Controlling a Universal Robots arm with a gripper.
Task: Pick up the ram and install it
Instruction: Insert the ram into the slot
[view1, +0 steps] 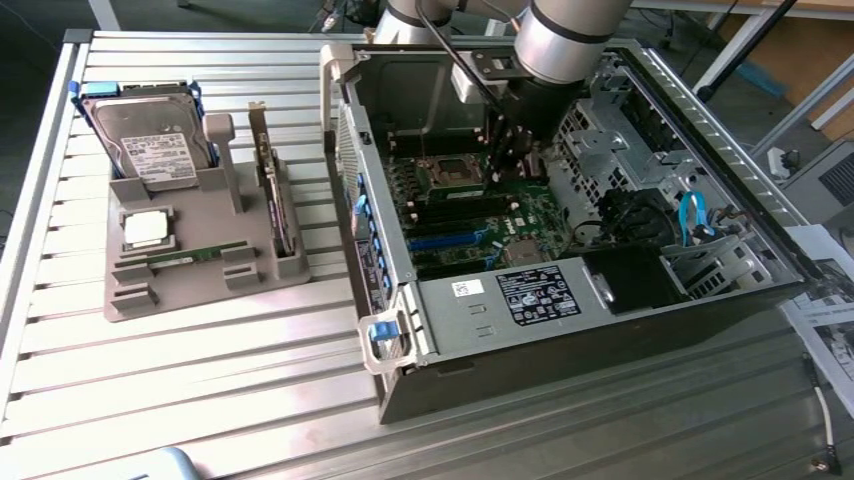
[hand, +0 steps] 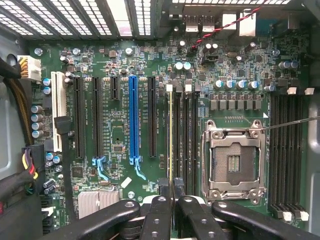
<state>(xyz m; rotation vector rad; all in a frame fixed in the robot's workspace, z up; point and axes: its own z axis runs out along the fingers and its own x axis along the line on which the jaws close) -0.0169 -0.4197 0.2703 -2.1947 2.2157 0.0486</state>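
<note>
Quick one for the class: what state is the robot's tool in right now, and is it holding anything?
Tool: closed, gripping the ram, a thin strip seen edge-on in front of the motherboard.

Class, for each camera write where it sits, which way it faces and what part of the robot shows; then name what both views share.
Exterior view: off the arm, above the table, looking down at an angle into the open computer case; the arm reaches into it.
Wrist view: on the wrist, facing the motherboard squarely; the gripper shows, shut on the ram, seen edge-on.
Both share the motherboard and its processor socket.
</note>
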